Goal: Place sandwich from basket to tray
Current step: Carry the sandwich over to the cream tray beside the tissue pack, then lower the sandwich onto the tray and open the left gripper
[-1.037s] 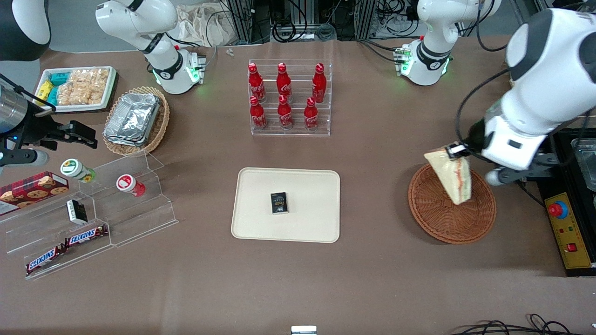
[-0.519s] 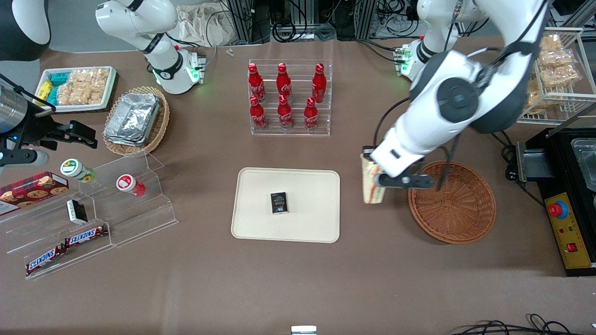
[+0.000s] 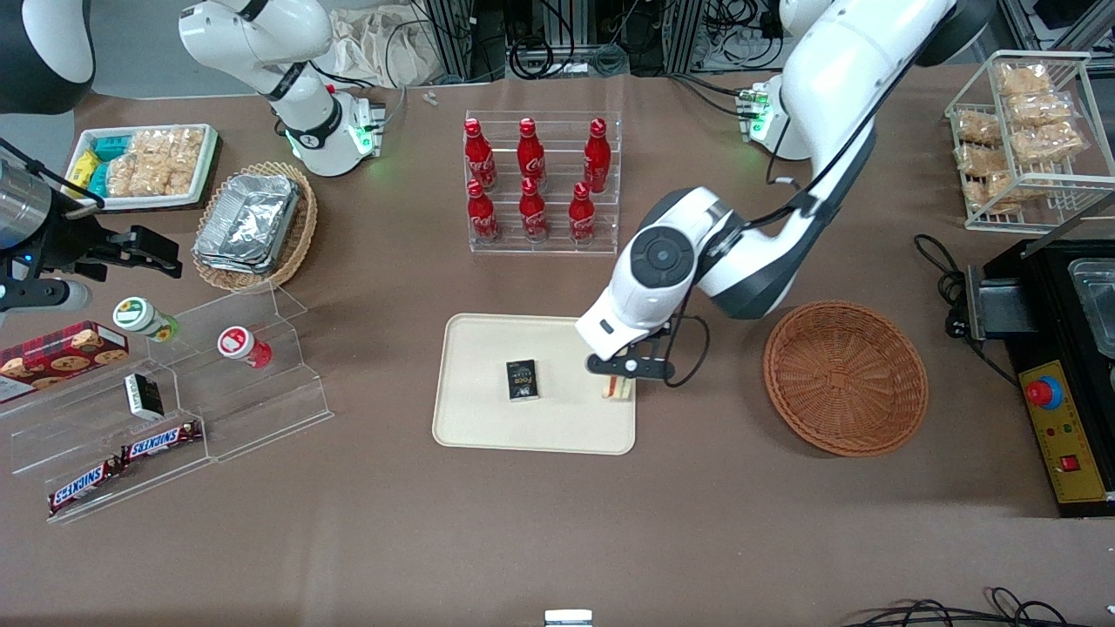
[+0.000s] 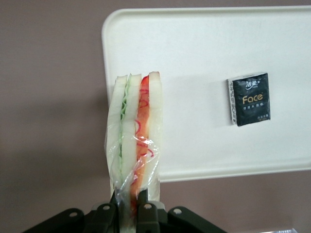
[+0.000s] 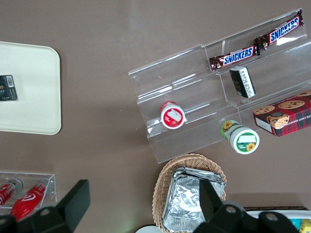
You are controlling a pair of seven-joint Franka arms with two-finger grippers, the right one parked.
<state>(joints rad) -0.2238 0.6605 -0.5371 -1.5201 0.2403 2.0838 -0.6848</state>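
My left gripper (image 3: pixel 620 376) hangs over the edge of the cream tray (image 3: pixel 488 427) that faces the basket, shut on the sandwich (image 3: pixel 619 389). Only the sandwich's low tip shows under the wrist in the front view. In the left wrist view the gripper (image 4: pixel 128 206) pinches the wrapped wedge (image 4: pixel 135 141), whose white bread, green and orange-red layers hang partly over the tray's rim (image 4: pixel 109 58). The orange-brown wicker basket (image 3: pixel 845 378) stands empty, toward the working arm's end of the table.
A small black "Face" packet (image 3: pixel 522 380) lies near the tray's middle. A clear rack of red bottles (image 3: pixel 542 185) stands farther from the front camera than the tray. Acrylic steps with snacks (image 3: pixel 174 409) and a paler basket of foil containers (image 3: pixel 254 225) sit toward the parked arm's end.
The left arm carried the sandwich from above the basket sideways to the tray's edge and lowered it. The basket is left empty.
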